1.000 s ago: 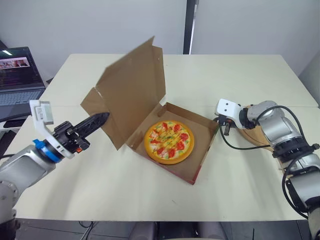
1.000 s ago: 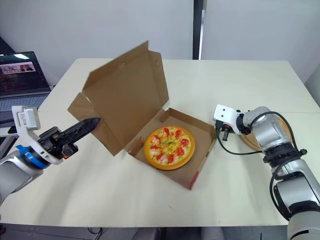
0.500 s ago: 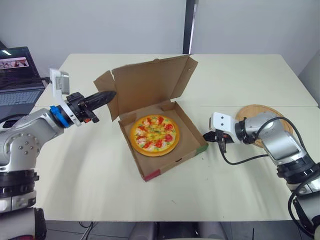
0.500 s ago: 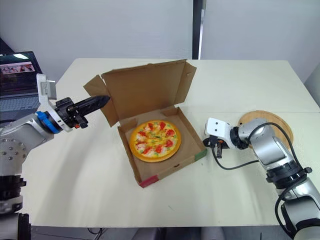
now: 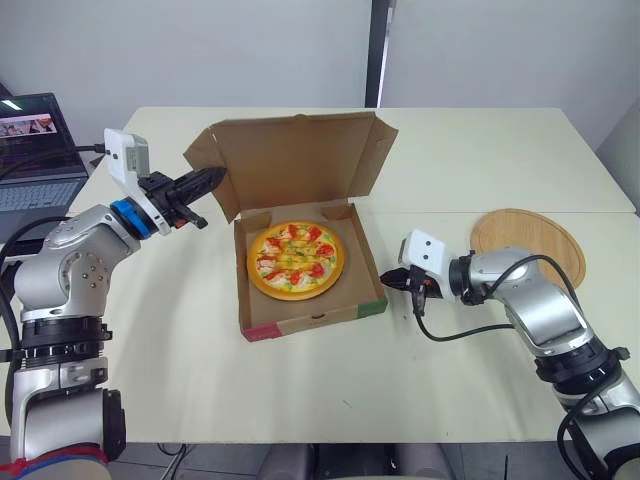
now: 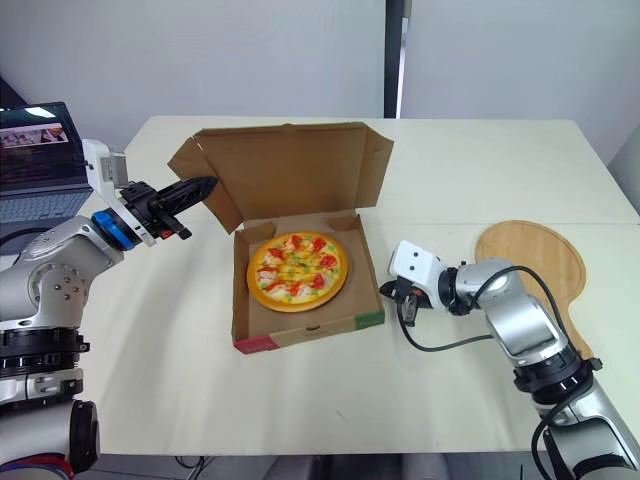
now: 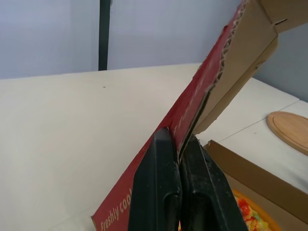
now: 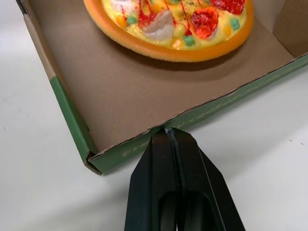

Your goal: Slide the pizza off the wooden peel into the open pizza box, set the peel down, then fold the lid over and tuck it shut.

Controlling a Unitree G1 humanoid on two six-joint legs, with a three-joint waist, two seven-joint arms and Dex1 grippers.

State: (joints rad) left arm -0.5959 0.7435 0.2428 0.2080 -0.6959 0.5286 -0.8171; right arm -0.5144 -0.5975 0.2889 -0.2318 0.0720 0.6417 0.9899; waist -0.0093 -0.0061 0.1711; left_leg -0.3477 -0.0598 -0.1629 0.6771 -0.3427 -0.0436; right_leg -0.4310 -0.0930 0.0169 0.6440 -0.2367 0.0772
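While the pizza (image 5: 295, 259) lies flat inside the box (image 5: 310, 322), the lid (image 5: 295, 165) stands nearly upright over the box's far wall. The left gripper (image 5: 213, 178), just left of the box, is clenched on the lid's left edge, with cardboard pinched between its fingers (image 7: 161, 159). The right gripper (image 8: 168, 132) is at the box's right side, fingers pressed together and tips touching the top edge of the green wall. The peel (image 5: 527, 240) lies flat on the table (image 5: 180, 330), well right of the box.
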